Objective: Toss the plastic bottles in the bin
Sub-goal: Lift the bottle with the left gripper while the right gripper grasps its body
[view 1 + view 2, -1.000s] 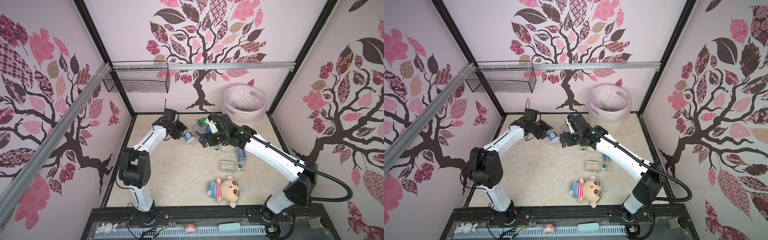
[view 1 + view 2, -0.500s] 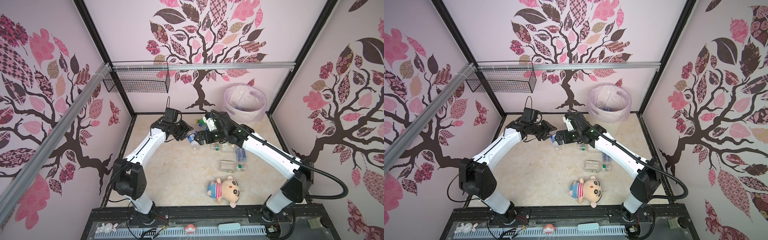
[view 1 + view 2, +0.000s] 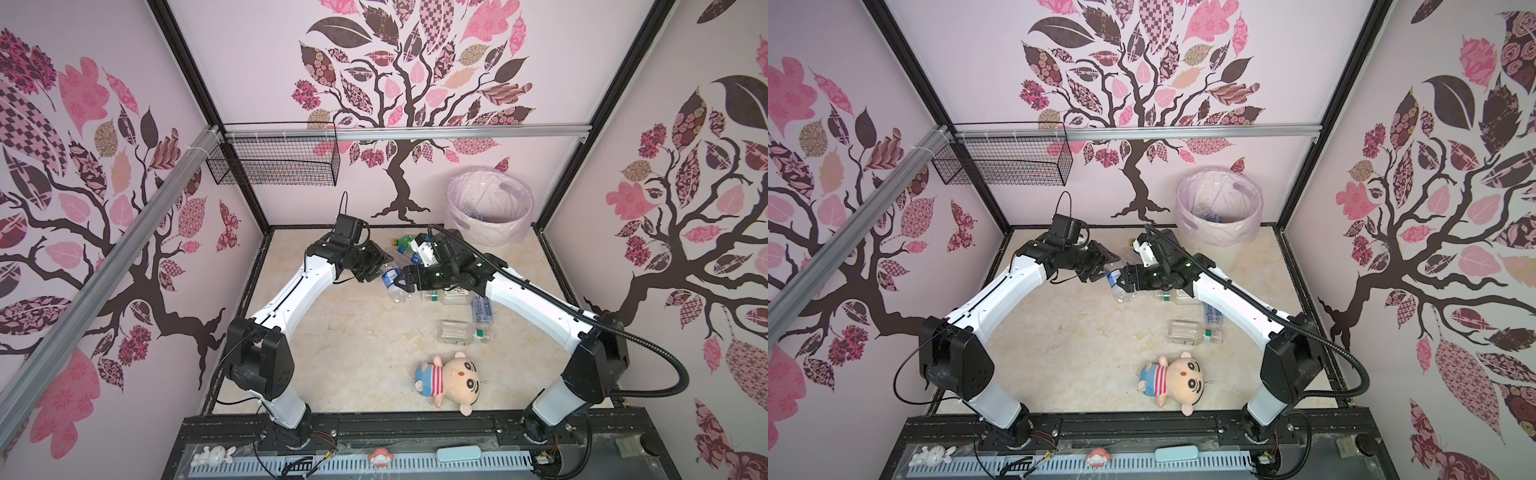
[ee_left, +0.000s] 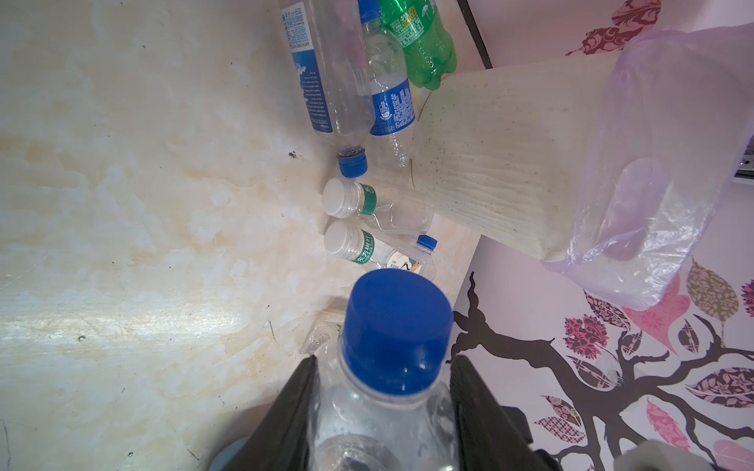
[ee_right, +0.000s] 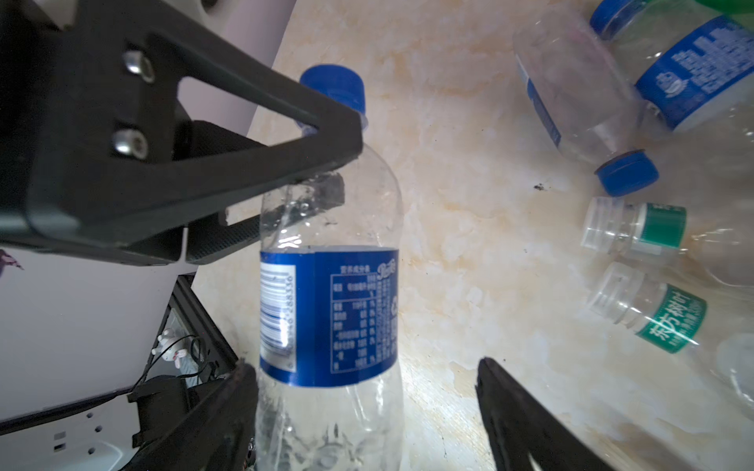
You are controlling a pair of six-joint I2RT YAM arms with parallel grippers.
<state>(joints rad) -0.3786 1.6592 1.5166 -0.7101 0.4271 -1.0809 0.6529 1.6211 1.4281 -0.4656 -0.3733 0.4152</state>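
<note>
A clear plastic bottle [image 3: 390, 279] [image 3: 1118, 287] with a blue cap [image 4: 395, 330] and blue label [image 5: 326, 306] hangs above the floor. My left gripper [image 4: 383, 363] [image 3: 379, 266] is shut on its shoulder just below the cap. My right gripper [image 5: 367, 375] [image 3: 401, 285] stands open around the lower body; one finger touches it, while a gap shows at the other. The bin [image 3: 490, 208] [image 3: 1219, 203] with its pink bag stands in the back right corner, some bottles inside. Several more bottles [image 3: 449, 296] lie on the floor.
Clear and green bottles [image 4: 391, 102] lie beside the bin's foot [image 4: 510, 163]. One clear bottle [image 3: 461, 334] lies near a plush doll [image 3: 451, 376] at the front. A black wire basket [image 3: 274, 166] hangs on the back left rail.
My left arm has carried the bottle toward the middle. My right gripper has come around the bottle's lower half, and its jaws have narrowed.
</note>
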